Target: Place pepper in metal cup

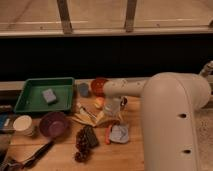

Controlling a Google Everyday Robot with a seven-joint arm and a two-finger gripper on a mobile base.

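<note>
Claw (113, 107) beside apple (100, 102), near pepper (107, 134)

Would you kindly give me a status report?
Hand hovering beside apple. Pepper on table, nearer camera. Metal cup behind, beside orange bowl.

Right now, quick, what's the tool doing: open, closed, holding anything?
Tool: open. It hangs beside the apple. The pepper lies on the table, apart from it.
</note>
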